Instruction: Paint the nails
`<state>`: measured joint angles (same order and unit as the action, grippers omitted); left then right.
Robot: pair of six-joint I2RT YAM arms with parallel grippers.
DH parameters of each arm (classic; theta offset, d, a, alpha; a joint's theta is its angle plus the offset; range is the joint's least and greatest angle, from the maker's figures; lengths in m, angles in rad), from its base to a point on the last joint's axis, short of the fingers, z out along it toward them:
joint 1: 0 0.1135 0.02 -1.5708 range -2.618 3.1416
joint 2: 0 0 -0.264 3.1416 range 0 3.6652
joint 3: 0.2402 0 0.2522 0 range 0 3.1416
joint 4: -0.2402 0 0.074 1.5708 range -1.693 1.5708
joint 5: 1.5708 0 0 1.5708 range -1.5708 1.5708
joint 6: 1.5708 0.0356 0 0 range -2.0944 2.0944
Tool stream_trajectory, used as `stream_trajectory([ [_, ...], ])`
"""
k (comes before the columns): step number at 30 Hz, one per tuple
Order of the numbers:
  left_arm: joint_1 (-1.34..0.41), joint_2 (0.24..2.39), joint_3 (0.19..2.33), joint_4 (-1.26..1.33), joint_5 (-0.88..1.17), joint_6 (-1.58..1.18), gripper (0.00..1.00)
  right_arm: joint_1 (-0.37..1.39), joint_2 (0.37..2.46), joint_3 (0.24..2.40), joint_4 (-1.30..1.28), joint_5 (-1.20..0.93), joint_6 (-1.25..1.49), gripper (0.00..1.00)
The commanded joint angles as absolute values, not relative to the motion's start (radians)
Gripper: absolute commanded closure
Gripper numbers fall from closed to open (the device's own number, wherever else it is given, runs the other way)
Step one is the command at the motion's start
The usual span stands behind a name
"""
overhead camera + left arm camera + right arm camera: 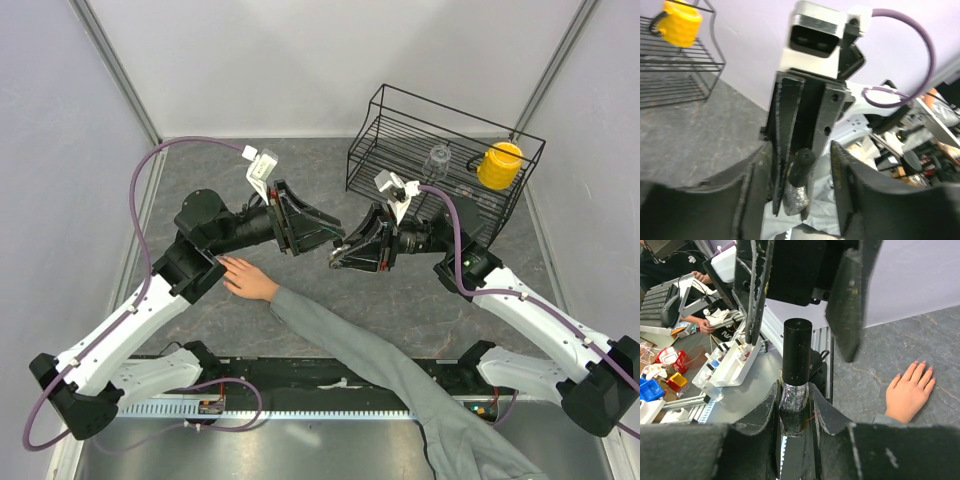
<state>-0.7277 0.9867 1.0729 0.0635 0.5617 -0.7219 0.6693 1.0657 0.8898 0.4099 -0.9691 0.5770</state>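
Both jaws of right gripper clamped on bottle; left gripper apart around black cap; hand flat nearby

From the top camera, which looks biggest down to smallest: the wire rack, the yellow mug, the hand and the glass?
1. wire rack, by far the biggest
2. hand and yellow mug: they look about alike, so I won't rank them
3. glass, the smallest
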Motion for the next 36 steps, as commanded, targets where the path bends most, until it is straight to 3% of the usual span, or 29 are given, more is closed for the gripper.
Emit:
stream_trajectory([
  [1,-0.723,1.002,1.081,0.175,0.661,-0.77,0.56,0.666,1.062,0.89,0.48,-0.997,0.578,1.0],
  [4,-0.723,1.006,1.086,0.16,0.672,-0.761,0.67,0.664,1.058,0.905,0.413,-0.957,0.522,1.0],
  [8,-0.723,1.015,1.106,0.112,0.678,-0.733,0.74,0.666,1.051,0.93,0.309,-0.861,0.454,1.0],
  [10,-0.724,1.017,1.124,0.065,0.651,-0.706,0.92,0.666,1.054,0.957,0.264,-0.81,0.414,1.0],
  [12,-0.732,1.015,1.149,0.003,0.574,-0.672,0.98,0.678,1.06,1.03,0.116,-0.618,0.321,1.0],
  [14,-0.855,1.044,1.253,-0.251,0.207,-0.559,0.98,0.809,1.057,1.089,-0.098,-0.292,0.231,1.0],
  [15,-0.938,1.07,1.306,-0.337,0.004,-0.523,0.98,0.895,1.046,1.113,-0.132,0.112,0.188,1.0],
  [16,-1.083,1.11,1.409,-0.477,-0.374,-0.5,0.98,1.048,1.043,1.109,-0.133,0.3,0.145,1.0],
  [18,-1.13,1.205,1.488,-0.552,-0.51,-0.527,0.98,1.123,1.042,1.097,-0.111,0.501,0.135,1.0],
  [21,-1.134,1.25,1.529,-0.529,-0.471,-0.558,0.98,1.143,1.066,1.095,-0.1,0.512,0.134,1.0],
  [26,-1.115,1.22,1.491,-0.425,-0.365,-0.542,0.98,1.138,1.008,1.0,0.038,0.296,0.08,1.0],
  [29,-1.077,1.155,1.415,-0.342,-0.218,-0.535,0.64,1.109,0.976,0.97,0.064,0.184,0.075,1.0],
  [30,-1.06,1.134,1.389,-0.271,-0.172,-0.538,0.4,1.098,0.959,0.948,0.074,0.152,0.078,1.0],
  [33,-0.985,1.065,1.301,-0.19,-0.019,-0.563,0.21,1.028,0.922,0.92,0.086,0.028,0.106,1.0],
  [36,-0.887,1.017,1.244,-0.155,0.15,-0.6,0.17,0.91,0.902,0.904,0.086,-0.174,0.144,1.0],
])
